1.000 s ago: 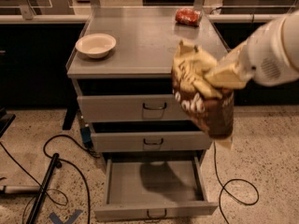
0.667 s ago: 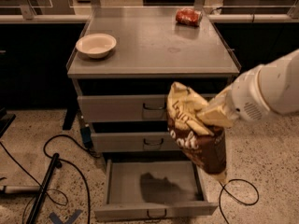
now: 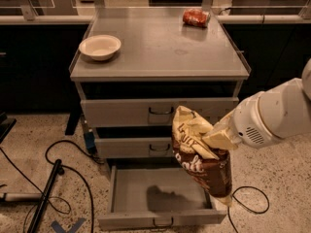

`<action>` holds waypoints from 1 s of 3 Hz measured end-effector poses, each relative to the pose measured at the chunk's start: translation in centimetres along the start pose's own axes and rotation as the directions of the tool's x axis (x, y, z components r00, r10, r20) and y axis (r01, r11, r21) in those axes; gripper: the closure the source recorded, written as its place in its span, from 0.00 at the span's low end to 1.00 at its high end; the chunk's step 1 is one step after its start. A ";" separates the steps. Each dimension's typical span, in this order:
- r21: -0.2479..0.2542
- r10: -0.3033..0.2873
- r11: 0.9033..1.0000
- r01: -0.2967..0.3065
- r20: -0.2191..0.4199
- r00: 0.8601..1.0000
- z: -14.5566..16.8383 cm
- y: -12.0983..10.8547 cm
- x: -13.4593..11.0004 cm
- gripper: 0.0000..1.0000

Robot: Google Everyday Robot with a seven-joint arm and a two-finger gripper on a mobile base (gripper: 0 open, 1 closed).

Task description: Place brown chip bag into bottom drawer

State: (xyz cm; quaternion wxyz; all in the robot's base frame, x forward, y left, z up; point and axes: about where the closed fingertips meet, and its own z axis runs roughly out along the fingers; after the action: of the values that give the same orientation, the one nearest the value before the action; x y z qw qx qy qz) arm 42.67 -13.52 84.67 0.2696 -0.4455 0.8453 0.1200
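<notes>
The brown chip bag [image 3: 204, 159], dark brown and pale yellow with wrinkled foil, hangs in the air in front of the cabinet's right side. My gripper [image 3: 214, 139] is shut on its upper part, coming in from the right on a white arm [image 3: 272, 118]. The bottom drawer [image 3: 160, 191] is pulled open below, a wide shallow grey tray with a small loop handle [image 3: 163, 222]. The bag's lower end hangs near the drawer's right front corner, above its floor. The bag's shadow lies on the drawer floor.
Two shut grey drawers [image 3: 158, 111] sit above the open one. A white bowl [image 3: 99, 46] and a small red snack bag [image 3: 196, 17] rest on the cabinet top [image 3: 160, 47]. Black cables [image 3: 63, 169] and a dark pole [image 3: 43, 198] lie on the floor at left.
My arm has lowered the brown chip bag from level with the top drawer down toward the open bottom drawer, and slightly left.
</notes>
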 end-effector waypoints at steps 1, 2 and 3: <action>0.019 0.019 1.000 -0.019 -0.021 1.000 3.2 -0.4 2.1 1.00; 0.060 0.064 0.996 -0.061 -0.064 0.996 9.7 -1.9 6.2 1.00; 0.118 0.102 0.989 -0.091 -0.090 0.991 14.5 -4.1 8.4 1.00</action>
State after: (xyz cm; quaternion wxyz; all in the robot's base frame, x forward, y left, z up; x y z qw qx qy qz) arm 47.20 -15.25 68.14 0.2476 -0.3930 0.8833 0.0633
